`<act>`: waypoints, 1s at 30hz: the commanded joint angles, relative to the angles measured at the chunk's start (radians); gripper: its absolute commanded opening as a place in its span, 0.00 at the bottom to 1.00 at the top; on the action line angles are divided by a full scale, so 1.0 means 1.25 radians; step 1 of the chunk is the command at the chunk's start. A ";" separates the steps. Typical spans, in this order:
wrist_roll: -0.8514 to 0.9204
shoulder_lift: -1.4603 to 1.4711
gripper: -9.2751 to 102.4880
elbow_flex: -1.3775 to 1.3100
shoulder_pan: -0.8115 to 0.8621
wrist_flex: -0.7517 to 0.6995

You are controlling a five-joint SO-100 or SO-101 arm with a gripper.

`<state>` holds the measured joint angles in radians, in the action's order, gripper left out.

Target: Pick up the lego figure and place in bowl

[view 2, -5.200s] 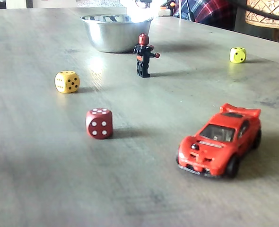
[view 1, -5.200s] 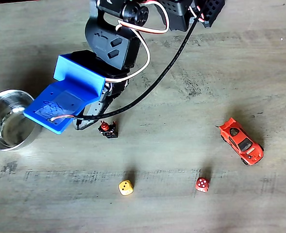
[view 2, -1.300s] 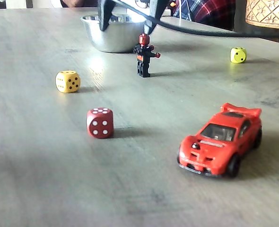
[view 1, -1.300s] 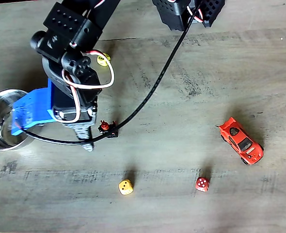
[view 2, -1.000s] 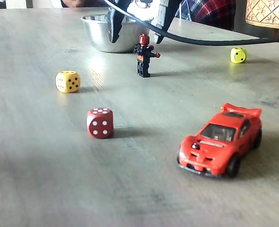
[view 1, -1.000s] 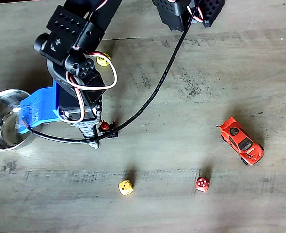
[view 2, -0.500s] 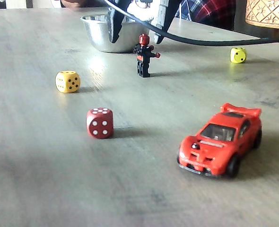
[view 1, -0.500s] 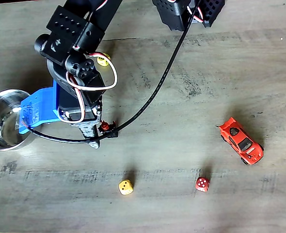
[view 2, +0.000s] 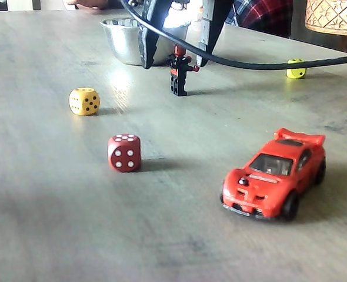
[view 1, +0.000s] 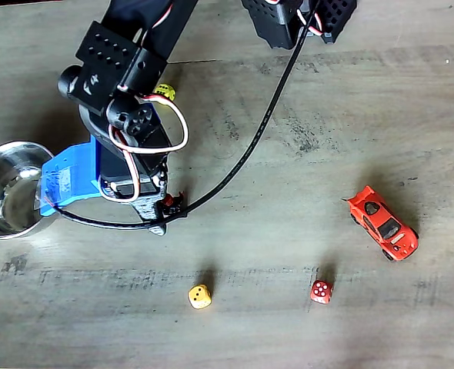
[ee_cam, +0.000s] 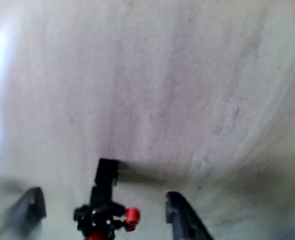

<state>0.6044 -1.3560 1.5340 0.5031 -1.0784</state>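
Lego figure (view 2: 178,70): you have it standing upright on the table (view 2: 73,194), between your gripper's (view 2: 175,56) spread fingers, neither visibly touching it. Bowl (view 2: 123,41): just behind in a fixed view. Red die (view 2: 124,153), yellow die (view 2: 83,101), red toy car (view 2: 274,174): nearer the camera.

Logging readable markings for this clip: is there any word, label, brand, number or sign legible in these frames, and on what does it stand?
No words, brands or numerals can be read.
Red die: white pips only, four on the face toward the camera.
Yellow die: dark pips only, about five on one face, too small to be sure.
Yellow-green die: partly behind the cable, pips unreadable.
Orange-red toy car: no legible lettering.
Arm housing: small white marks, too small to read.
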 commanded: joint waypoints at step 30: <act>-0.007 0.022 0.34 -0.004 -0.033 0.006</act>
<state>0.6044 -1.3208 1.5340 0.4817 -1.0784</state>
